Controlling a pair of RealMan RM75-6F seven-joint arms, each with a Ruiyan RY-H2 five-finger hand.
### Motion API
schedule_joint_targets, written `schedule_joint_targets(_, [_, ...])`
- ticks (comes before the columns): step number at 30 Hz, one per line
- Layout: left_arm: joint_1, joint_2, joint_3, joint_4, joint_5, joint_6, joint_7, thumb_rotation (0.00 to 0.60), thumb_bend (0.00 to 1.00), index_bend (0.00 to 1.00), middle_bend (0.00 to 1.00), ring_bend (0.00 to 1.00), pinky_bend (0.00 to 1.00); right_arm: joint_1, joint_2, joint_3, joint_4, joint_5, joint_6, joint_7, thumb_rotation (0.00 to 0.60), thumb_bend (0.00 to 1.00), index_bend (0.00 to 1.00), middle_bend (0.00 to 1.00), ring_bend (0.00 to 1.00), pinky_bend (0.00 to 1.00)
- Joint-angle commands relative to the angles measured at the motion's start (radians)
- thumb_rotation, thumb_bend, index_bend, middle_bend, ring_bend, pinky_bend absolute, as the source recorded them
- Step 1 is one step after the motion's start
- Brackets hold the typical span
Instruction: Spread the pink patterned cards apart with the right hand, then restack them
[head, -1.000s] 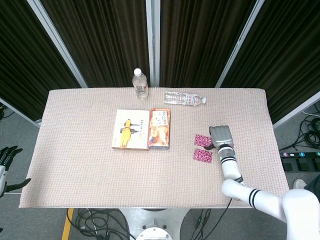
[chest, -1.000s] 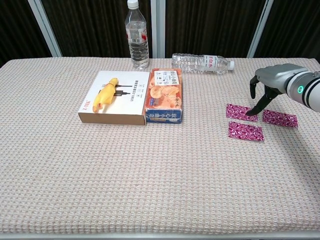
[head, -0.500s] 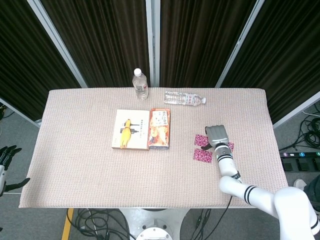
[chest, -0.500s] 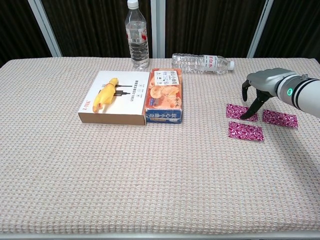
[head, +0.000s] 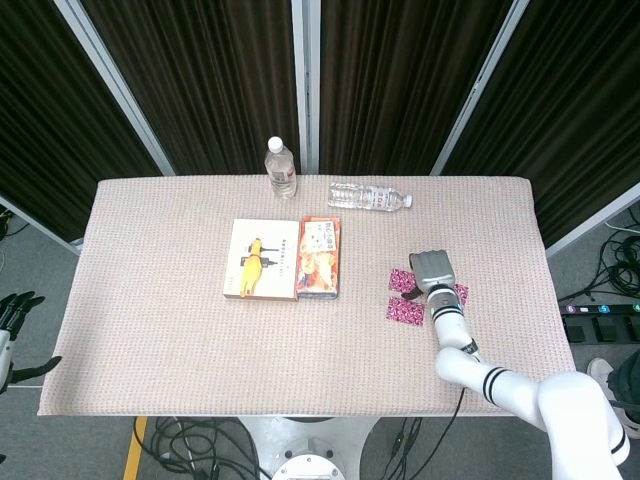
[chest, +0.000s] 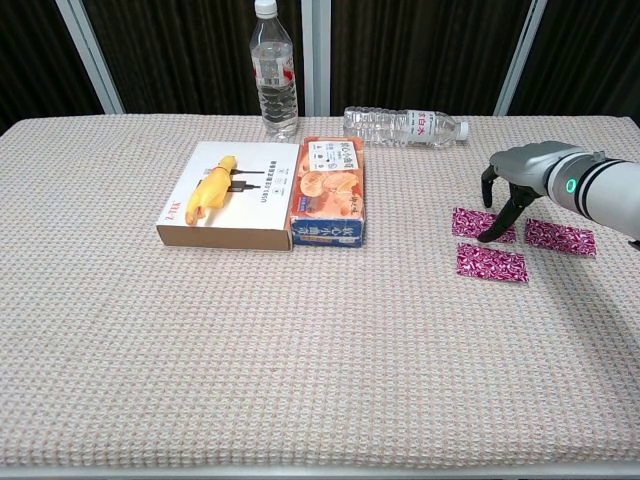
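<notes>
Pressing one glossy pink card — right hand, fingers apart, grasping nothing; woven tablecloth.

Can't see much of the left hand, cut off at the head view's left edge and missing from the chest view. Right hand covers part of the upper pink card from above. Box labels too small to read.

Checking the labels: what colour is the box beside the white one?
Orange, with a blue lower edge; clearest in the chest view.
</notes>
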Motion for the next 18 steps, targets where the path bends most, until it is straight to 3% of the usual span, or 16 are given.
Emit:
schedule_joint_targets(1, [-0.001,0.002,0.0,-0.003,0.001,-0.001,-0.005,0.6,0.04,0.21,0.22,0.09,0.27,0.003,-0.003,-0.002,0.004,0.001,-0.003,0.002,0.378,0.04,0.38,1.0,1.0,1.0])
schedule_joint_targets(18, [-0.001,0.001,0.0,0.003,0.001,-0.001,-0.007,0.6,0.04,0.21,0.22,0.09,0.27,0.011,-0.021,-0.012,0.028,0.033,-0.003,-0.017,0.397,0.05,0.38,1.0,1.0,1.0])
